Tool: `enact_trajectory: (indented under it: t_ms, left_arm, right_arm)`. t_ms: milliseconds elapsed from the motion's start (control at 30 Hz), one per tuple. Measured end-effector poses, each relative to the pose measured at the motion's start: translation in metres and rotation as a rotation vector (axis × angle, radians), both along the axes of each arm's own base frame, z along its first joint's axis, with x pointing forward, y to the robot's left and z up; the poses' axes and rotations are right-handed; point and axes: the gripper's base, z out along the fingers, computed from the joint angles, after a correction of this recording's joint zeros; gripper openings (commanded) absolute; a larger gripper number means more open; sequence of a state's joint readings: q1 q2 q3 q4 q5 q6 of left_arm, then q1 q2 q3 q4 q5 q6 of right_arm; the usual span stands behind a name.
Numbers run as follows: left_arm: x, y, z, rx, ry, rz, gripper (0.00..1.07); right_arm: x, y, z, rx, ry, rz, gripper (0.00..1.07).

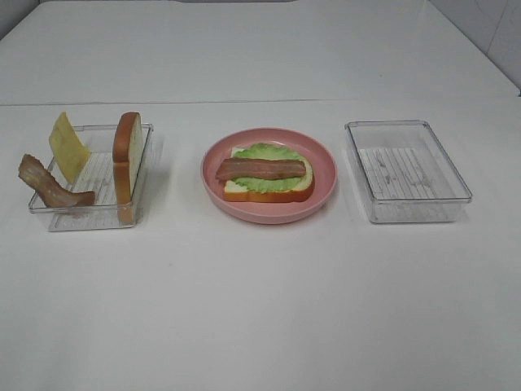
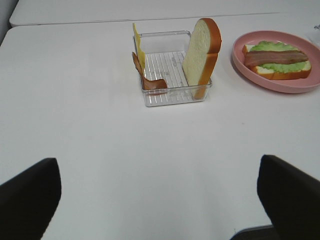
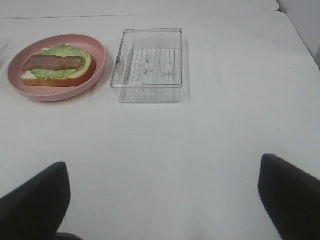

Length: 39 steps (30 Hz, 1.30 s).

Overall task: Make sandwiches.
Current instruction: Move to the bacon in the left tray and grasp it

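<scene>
The sandwich (image 1: 269, 183) lies on the pink plate (image 1: 327, 167) at the table's middle: one bread slice, green lettuce, and a bacon strip (image 1: 260, 169) as the top layer. It also shows in the left wrist view (image 2: 277, 62) and the right wrist view (image 3: 55, 67). The left clear tray (image 1: 102, 171) holds an upright bread slice (image 1: 128, 155), a yellow cheese slice (image 1: 68, 147) and a bacon strip (image 1: 49, 183). My left gripper (image 2: 157, 162) and right gripper (image 3: 162, 164) are open and empty, well back from the food, out of the exterior view.
An empty clear tray (image 1: 407, 175) stands right of the plate and shows in the right wrist view (image 3: 150, 65). The white table has a seam running across behind the trays. A second table edge shows at the far back.
</scene>
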<state>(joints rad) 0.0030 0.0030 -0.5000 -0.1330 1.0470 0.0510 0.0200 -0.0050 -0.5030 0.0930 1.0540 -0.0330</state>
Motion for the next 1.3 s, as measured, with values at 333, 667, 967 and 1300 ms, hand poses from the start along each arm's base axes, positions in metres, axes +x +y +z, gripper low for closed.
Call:
enact_trajectory:
  t_ms: [333,667,967,1300]
  left_arm:
    - [0.096,0.010,0.067,0.049,0.472,0.101,1.00]
    - [0.266,0.017,0.071,0.123,0.732,0.136,1.00]
    - [0.344,0.006,0.022,0.129,0.879,0.081,1.00]
    - [0.379,-0.018,-0.039,0.117,0.946,0.039,1.00]
  right_arm:
    - [0.000,0.000,0.000,0.000,0.000,0.000,0.98]
    - [0.000,0.000,0.000,0.000,0.000,0.000,0.98]
    - [0.000,0.000,0.000,0.000,0.000,0.000,0.98]
    - [0.000,0.000,0.000,0.000,0.000,0.000,0.98]
